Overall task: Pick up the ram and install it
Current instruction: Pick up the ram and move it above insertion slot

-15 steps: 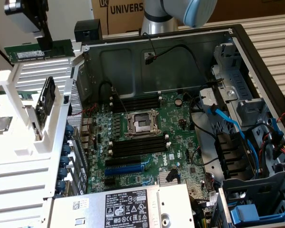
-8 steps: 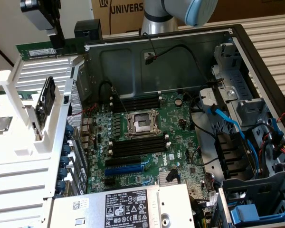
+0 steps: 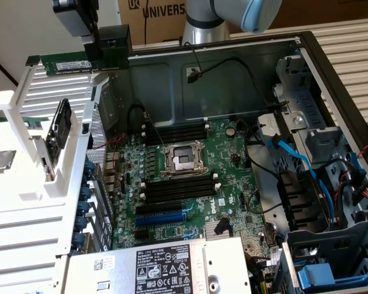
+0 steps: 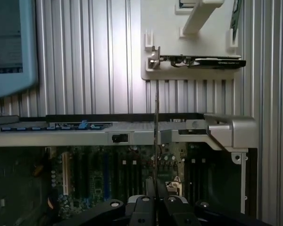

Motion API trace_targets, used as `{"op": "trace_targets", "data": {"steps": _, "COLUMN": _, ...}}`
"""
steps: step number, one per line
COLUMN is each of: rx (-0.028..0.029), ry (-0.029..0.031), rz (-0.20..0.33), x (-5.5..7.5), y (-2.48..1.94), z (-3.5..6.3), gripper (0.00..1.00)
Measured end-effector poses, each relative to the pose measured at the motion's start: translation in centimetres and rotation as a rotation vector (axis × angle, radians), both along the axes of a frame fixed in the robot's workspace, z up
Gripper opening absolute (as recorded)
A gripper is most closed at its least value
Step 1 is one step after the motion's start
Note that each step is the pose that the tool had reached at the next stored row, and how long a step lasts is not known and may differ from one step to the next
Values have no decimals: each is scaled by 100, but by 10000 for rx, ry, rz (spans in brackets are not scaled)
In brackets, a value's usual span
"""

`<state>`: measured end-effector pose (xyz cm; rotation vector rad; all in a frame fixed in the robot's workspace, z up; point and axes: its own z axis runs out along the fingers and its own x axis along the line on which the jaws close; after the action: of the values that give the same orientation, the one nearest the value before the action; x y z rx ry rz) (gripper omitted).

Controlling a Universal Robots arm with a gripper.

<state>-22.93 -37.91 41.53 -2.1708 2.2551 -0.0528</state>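
Pick-up looks done. Holds the ram [image 3: 61,64] clamped between closed jaws, up in the air at the exterior view's far left. Hangs level, white label facing out, above a white rack [image 3: 24,202] and just outside the far left corner of an open case [image 3: 233,79]. In the wrist view, appears edge-on as a thin line running out from between the jaws, with the case rim and the board below.

Install not yet done. Sits well apart from the motherboard [image 3: 233,184], touching nothing on it. Long black slots [image 3: 175,191] on either side of the socket [image 3: 184,160] look empty, as far as can be told. Blue slot [image 3: 165,217] just nearer than those, also empty.

Surface: pale ribbed metal counter [image 3: 349,37] under case and rack. Inside the case, blue and black cables on the exterior view's right, and a power supply [image 3: 165,266] with a printed label at the near edge. On the rack, a few other parts, too small to name surely.

Room: cardboard box [image 3: 159,15] behind the arm [image 3: 221,15] at the far side. Lit screen [image 4: 9,42] beside the counter in the wrist view.
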Motion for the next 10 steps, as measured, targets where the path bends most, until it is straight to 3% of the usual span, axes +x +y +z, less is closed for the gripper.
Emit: {"op": "trace_targets", "data": {"steps": 10, "rx": 1, "ry": 14, "rz": -3, "x": 364, "y": -3, "z": -4, "gripper": 13}}
